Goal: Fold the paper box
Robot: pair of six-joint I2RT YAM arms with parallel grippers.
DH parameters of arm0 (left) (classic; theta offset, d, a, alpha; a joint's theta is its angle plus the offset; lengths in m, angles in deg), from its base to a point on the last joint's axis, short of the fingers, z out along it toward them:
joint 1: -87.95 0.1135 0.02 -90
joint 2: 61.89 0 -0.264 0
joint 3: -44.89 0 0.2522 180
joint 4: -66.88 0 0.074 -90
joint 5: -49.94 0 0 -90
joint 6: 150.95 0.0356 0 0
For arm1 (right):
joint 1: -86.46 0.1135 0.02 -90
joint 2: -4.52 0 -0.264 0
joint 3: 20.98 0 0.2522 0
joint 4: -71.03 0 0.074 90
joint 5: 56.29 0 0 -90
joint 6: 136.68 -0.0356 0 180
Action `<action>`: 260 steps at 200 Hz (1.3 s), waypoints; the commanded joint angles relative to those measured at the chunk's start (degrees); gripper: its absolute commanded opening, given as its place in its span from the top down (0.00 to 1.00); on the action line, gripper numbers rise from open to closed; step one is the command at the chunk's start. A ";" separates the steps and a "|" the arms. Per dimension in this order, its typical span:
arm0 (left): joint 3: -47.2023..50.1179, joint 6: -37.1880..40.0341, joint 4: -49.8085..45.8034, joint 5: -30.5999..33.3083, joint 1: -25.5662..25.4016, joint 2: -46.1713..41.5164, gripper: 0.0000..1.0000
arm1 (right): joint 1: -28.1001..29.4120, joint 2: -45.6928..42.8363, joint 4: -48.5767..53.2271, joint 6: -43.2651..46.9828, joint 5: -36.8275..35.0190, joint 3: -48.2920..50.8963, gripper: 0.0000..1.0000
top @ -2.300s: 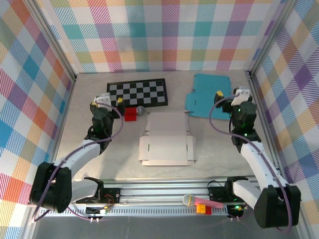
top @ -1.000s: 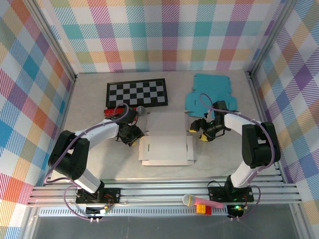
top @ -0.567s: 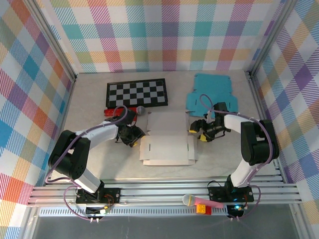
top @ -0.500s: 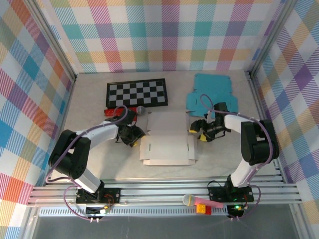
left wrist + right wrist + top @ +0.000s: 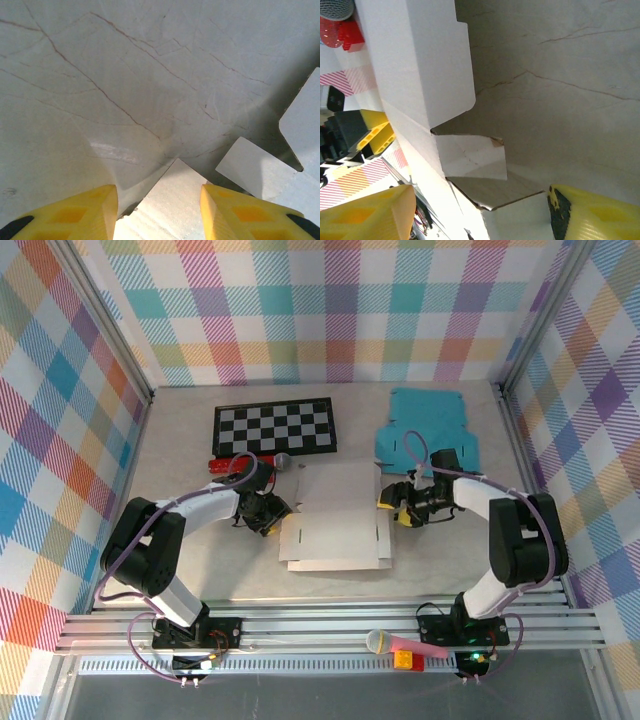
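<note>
left arm low | left fingers apart | right arm low | right fingers apart

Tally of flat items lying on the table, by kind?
Box blanks: 2 (white blank, teal blank)
Chessboard: 1
Total: 3

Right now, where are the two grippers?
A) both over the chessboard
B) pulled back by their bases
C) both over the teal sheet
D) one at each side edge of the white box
D: the left gripper is at the left edge of the white box and the right gripper is at its right edge, both with fingers apart.
</note>
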 commanded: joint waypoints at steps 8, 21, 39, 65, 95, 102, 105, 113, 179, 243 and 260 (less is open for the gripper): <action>-1.26 1.33 -3.55 2.23 0.47 1.03 0.53 | 0.29 -3.90 2.01 -1.14 3.25 0.14 0.30; -1.48 1.77 -4.35 2.92 0.47 0.98 0.53 | 0.28 -4.96 2.70 -1.69 3.86 0.12 0.31; -1.74 2.20 -4.99 3.48 0.48 0.85 0.53 | 0.26 -6.70 3.87 -2.38 4.12 -0.03 0.32; -1.94 2.65 -5.58 3.84 0.47 1.10 0.53 | 0.29 -9.26 5.85 -3.22 4.91 -0.88 0.34; -2.36 2.99 -6.12 4.11 0.50 1.29 0.53 | 0.29 -10.88 6.28 -5.13 6.73 -1.32 0.46; -2.52 3.10 -6.21 4.20 0.47 1.37 0.53 | 0.24 -11.37 6.18 -5.55 6.99 -1.35 0.50; -2.53 3.10 -6.25 4.22 0.49 1.38 0.53 | 0.28 -11.60 6.13 -5.77 7.05 -1.36 0.51; -2.65 3.18 -6.34 4.21 0.54 1.47 0.53 | 0.29 -12.20 6.09 -6.20 7.10 -1.34 0.55; -3.24 3.45 -7.00 4.29 0.47 1.29 0.53 | 0.29 -14.35 6.43 -8.88 7.79 -3.76 0.84; -3.16 3.54 -7.18 4.62 0.50 0.18 0.52 | 0.47 -15.67 6.12 -12.84 7.62 -7.90 1.00; -3.89 4.01 -8.90 6.53 0.24 -1.94 0.45 | 0.64 -15.50 6.87 -13.91 6.68 -9.56 1.00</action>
